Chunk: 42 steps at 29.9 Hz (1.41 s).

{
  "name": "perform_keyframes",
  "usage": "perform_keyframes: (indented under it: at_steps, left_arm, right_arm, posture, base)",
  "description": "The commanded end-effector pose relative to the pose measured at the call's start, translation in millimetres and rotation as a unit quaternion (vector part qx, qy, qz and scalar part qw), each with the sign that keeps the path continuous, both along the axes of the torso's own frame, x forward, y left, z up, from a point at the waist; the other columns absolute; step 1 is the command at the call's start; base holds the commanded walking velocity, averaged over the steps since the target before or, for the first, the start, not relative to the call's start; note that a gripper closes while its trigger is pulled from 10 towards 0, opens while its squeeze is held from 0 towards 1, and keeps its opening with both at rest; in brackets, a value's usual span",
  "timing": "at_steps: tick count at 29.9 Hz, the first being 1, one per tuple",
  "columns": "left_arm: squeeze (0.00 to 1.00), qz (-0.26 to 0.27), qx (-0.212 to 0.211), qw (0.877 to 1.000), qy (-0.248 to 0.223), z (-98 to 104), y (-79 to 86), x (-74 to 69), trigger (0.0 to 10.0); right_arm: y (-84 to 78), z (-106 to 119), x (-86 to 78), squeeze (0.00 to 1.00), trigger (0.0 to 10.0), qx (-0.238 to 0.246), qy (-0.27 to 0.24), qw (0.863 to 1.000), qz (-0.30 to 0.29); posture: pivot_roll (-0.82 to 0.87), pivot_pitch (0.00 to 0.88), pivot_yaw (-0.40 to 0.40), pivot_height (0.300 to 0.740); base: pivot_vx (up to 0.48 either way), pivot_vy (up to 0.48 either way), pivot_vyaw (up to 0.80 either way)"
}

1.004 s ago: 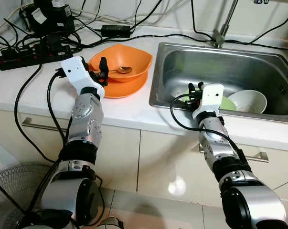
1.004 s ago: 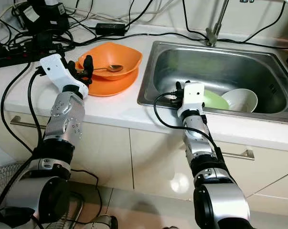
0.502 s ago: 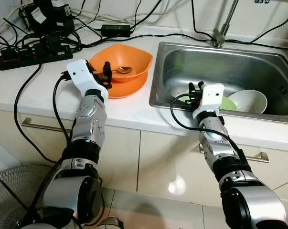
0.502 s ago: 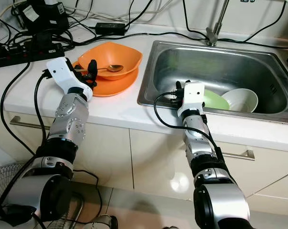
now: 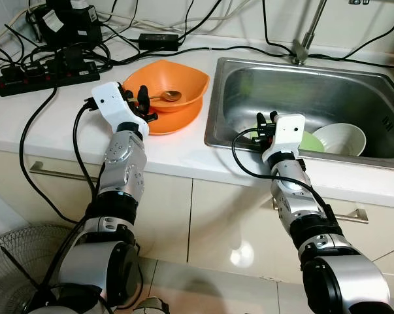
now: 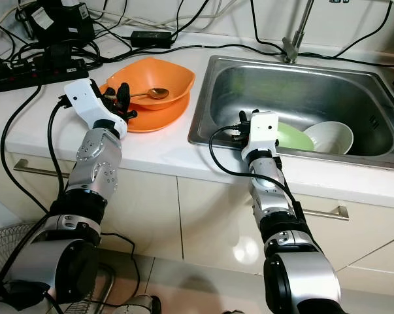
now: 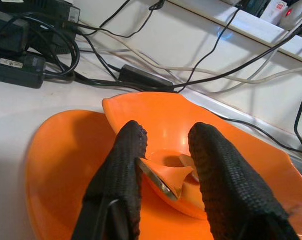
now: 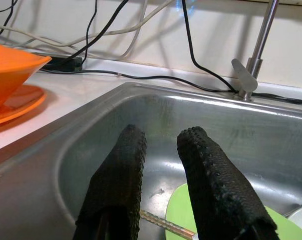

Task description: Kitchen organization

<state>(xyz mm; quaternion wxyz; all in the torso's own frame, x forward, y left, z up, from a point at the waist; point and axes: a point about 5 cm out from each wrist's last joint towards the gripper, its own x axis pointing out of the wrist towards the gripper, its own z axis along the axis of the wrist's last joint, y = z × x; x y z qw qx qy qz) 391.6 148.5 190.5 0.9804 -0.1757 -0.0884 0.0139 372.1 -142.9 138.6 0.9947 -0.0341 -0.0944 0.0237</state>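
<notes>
we noted the left gripper (image 5: 144,104) at the near rim of the orange plastic bowl (image 5: 183,80), which sat on a flat orange plate (image 5: 177,120) on the white counter (image 5: 40,124). its fingers (image 7: 121,165) stood apart, bracketing the handle of a metal spoon (image 5: 168,96) lying in the bowl, not yet clamped. the right gripper (image 5: 267,127) hung parted, holding nothing, over the steel sink (image 5: 295,72), above a green plate (image 6: 293,137) and white bowl (image 5: 340,139). we judged the sorting barely begun: every dish remained to move.
</notes>
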Motion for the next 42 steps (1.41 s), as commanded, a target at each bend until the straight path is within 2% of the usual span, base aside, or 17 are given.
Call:
perform_keyframes:
  at_steps: [1,18,29,37,39,40,42]
  left_arm:
    - [0.00,-0.011,0.005,1.000,-0.011,7,-6.4,2.0,0.0]
    - [0.00,-0.021,-0.001,0.999,-0.033,16,-12.0,1.2,0.0]
    - [0.00,-0.036,-0.008,0.998,-0.054,24,-16.2,0.4,0.0]
    - [0.00,-0.071,-0.033,0.990,-0.117,49,-25.0,-6.3,0.0]
    - [0.00,-0.094,-0.038,0.983,-0.151,61,-29.3,-12.1,0.0]
    - [0.00,-0.094,-0.038,0.983,-0.151,61,-29.3,-12.1,0.0]
    - [0.00,-0.107,-0.033,0.980,-0.165,67,-32.9,-16.1,0.4]
  right_arm:
    - [1.5,2,1.5,0.00,10.0,0.001,0.003,1.000,0.001]
    - [10.1,-1,2.5,0.00,10.0,-0.010,0.014,1.000,0.011]
    - [10.0,-2,1.8,0.00,10.0,-0.010,0.015,1.000,0.009]
    - [9.0,-1,2.1,0.00,10.0,-0.012,0.013,1.000,0.006]
    - [9.4,1,2.4,0.00,10.0,-0.013,0.009,1.000,0.005]
    - [9.4,1,2.4,0.00,10.0,-0.013,0.009,1.000,0.005]
    - [8.9,1,2.4,0.00,10.0,-0.014,0.007,1.000,0.005]
  posture:
    - [0.12,0.016,-0.012,0.740]
    - [0.14,0.014,-0.017,0.740]
    - [0.14,0.017,-0.012,0.740]
    - [0.14,0.021,-0.013,0.740]
    - [0.14,0.024,-0.013,0.740]
    - [0.14,0.024,-0.013,0.740]
    - [0.14,0.024,-0.015,0.740]
  base:
    - [0.000,0.000,0.00]
    - [0.000,0.000,0.00]
    - [0.000,0.000,0.00]
    - [0.000,0.000,0.00]
    - [0.000,0.000,0.00]
    - [0.000,0.000,0.00]
    - [0.000,0.000,0.00]
